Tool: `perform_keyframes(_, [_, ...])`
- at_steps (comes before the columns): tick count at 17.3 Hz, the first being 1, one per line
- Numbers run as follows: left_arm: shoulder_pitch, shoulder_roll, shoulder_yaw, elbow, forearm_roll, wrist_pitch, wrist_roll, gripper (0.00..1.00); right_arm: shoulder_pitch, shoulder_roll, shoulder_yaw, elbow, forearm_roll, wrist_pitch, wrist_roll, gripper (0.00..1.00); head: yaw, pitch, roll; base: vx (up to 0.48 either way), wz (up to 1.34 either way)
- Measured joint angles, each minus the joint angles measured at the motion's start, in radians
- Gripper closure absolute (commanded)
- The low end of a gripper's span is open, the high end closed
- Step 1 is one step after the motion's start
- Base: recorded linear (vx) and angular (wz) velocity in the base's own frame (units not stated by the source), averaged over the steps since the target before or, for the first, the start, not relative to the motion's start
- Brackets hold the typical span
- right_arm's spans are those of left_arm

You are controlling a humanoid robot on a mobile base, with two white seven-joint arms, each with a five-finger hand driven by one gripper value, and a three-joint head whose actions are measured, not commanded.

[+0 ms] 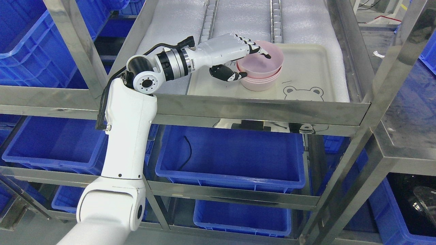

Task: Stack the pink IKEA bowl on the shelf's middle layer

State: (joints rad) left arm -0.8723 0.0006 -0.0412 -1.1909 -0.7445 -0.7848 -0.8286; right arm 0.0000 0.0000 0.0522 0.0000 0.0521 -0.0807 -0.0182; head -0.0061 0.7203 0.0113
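Observation:
A stack of pink bowls (264,69) sits on a cream tray (310,73) on the steel shelf. The top bowl rests tilted on the ones below. My left hand (247,63) reaches in from the left and grips the top bowl's left rim: fingers (257,49) hooked over the rim into the bowl, thumb (226,74) pressed on the outer wall. The right arm is out of view.
The tray has a bear drawing (303,93) near its front edge. Steel shelf posts (76,44) and the front rail (259,109) frame the opening. Blue plastic bins (235,156) fill the lower layers and the left side. White foam padding (245,17) covers the shelf behind the tray.

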Motion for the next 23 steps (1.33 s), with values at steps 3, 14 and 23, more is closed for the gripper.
perform_keyframes(3, [-0.024, 0.0, 0.011, -0.008, 0.089, 0.0, 0.014, 0.21, 0.0, 0.0, 0.0, 0.0, 0.0, 0.0, 0.0, 0.0, 0.0, 0.0, 0.0, 0.0, 0.0])
perform_keyframes(14, [0.071, 0.0, -0.129, -0.156, 0.337, 0.004, 0.137, 0.18, 0.0, 0.0, 0.0, 0.0, 0.0, 0.0, 0.0, 0.0, 0.0, 0.0, 0.0, -0.017, 0.03])
perform_keyframes(23, [0.377, -0.001, -0.206, -0.277, 0.364, 0.0, 0.134, 0.17, 0.0, 0.0, 0.0, 0.0, 0.0, 0.0, 0.0, 0.0, 0.0, 0.0, 0.0, -0.091, -0.05])
